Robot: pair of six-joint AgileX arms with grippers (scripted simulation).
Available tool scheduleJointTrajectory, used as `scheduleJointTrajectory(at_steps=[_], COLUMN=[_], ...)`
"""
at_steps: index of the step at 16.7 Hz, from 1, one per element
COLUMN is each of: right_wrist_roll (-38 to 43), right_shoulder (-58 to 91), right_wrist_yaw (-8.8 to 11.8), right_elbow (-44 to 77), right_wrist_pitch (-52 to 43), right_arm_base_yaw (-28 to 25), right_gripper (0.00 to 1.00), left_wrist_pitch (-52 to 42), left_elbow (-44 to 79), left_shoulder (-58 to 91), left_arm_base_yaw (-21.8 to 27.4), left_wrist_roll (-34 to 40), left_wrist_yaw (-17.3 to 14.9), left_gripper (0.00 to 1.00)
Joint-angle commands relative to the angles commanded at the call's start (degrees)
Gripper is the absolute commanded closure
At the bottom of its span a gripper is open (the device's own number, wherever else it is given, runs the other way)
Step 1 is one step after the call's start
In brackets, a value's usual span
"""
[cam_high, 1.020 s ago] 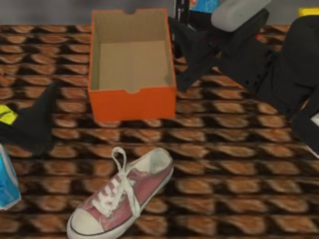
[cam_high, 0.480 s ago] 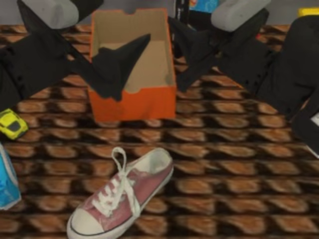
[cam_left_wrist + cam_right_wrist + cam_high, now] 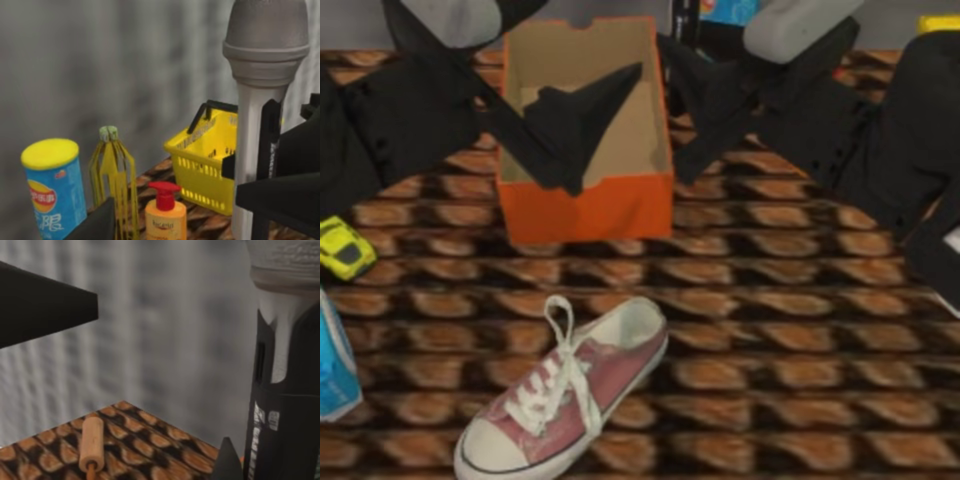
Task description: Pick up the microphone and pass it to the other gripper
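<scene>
- The mic [image 3: 257,150] was seen held upright, grey mesh head up, long axis approx. vertical. It sat above the back of the table, just right of the orange shoebox [image 3: 585,205]. It was hardly made out in the top view.
- The right gripper [image 3: 672,110] was judged to be clamped on the lower handle. Black fingers were seen against the stick in both wrist views, w/ the head left clear above them.
- The left gripper [image 3: 605,130] was found over the shoebox, pointed to the right at the mic. Its fingers were spread wide and nothing was held.
- Key relation: the mic lay straight ahead of the left jaws, near but apart, w/ a gap btwn fingertips and handle. Bare handle under the head was judged the place to be taken.
- Vs. 1 sec ago: the left arm had been low at the table's left edge; it was since raised and swung in over the box, and a yellow toy car [image 3: 345,248] was uncovered.
- Vs. 0.5 sec ago: the left fingertips were brought slightly nearer the mic. The right arm was not seen to have moved.
</scene>
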State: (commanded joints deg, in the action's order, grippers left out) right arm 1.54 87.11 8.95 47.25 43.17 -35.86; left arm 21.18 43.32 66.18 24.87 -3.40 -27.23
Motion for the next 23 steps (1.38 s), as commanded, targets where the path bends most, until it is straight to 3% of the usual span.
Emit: scheduleJointTrajectory(at_steps=[9, 14, 23], right_wrist_roll=[0.0, 0.0, 0.0], right_shoulder=[0.0, 0.0, 0.0], right_wrist_yaw=[0.0, 0.0, 0.0], right_elbow=[0.0, 0.0, 0.0], right_wrist_pitch=[0.0, 0.0, 0.0], right_arm_base_yaw=[0.0, 0.0, 0.0], right_gripper=[1.0, 1.0, 1.0], left_wrist_pitch=[5.74, 5.95, 5.95], left_elbow=[14.68, 15.3, 15.3], left_shoulder=[20.48, 21.18, 21.18], left_arm_base_yaw=[7.67, 8.05, 8.05], left_wrist_roll=[0.12, 0.14, 0.14], left_wrist_yaw=[7.21, 7.56, 7.56], left_gripper=[0.0, 0.0, 0.68])
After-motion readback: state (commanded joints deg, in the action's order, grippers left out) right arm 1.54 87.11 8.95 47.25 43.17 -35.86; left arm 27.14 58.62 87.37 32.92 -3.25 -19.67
